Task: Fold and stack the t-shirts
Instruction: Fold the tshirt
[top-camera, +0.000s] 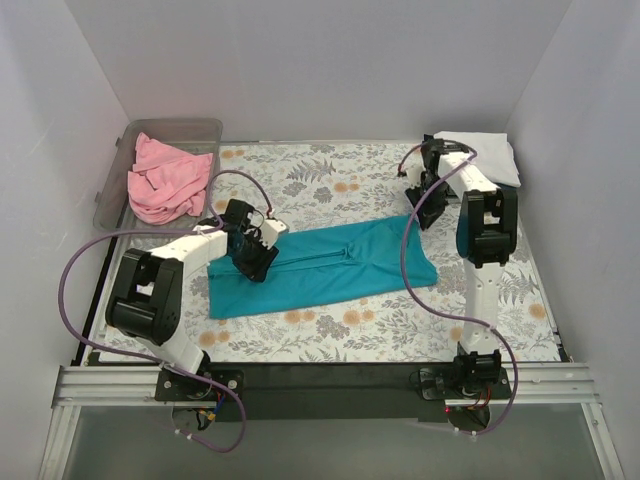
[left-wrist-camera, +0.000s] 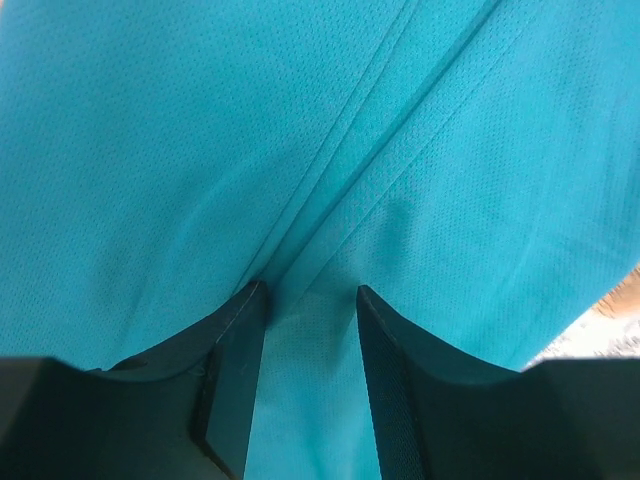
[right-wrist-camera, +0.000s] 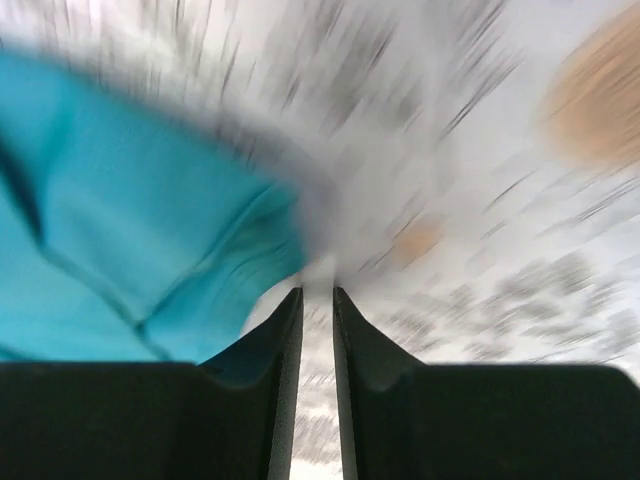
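Left gripper (left-wrist-camera: 310, 295) of mine is down on the teal t-shirt (top-camera: 335, 268), near its left end. My two fingers stand partly apart, one either side of a seam line that runs away along the cloth. Creases in the fabric gather toward the fingertips, but I cannot tell whether I have cloth pinched or am only pressing on it

My right gripper (right-wrist-camera: 318, 292) is released. Its fingers leave a narrow slit between them, nothing sits in it, and the floral table cloth (top-camera: 300, 175) shows through. That wrist view is badly blurred. What I can make out is a corner of the teal t-shirt just to the left of my fingers, not between them. From above, this gripper sits at the shirt's far right corner

The teal t-shirt lies flat as a long band across the middle of the table cloth, running from left to right, with the right end a little farther from my bases than the left

A pink t-shirt (top-camera: 165, 182) is crumpled in the clear plastic bin (top-camera: 200, 127) at the far left corner. A white t-shirt (top-camera: 492, 152) lies at the far right corner, behind my right arm. Both are well apart from the teal one
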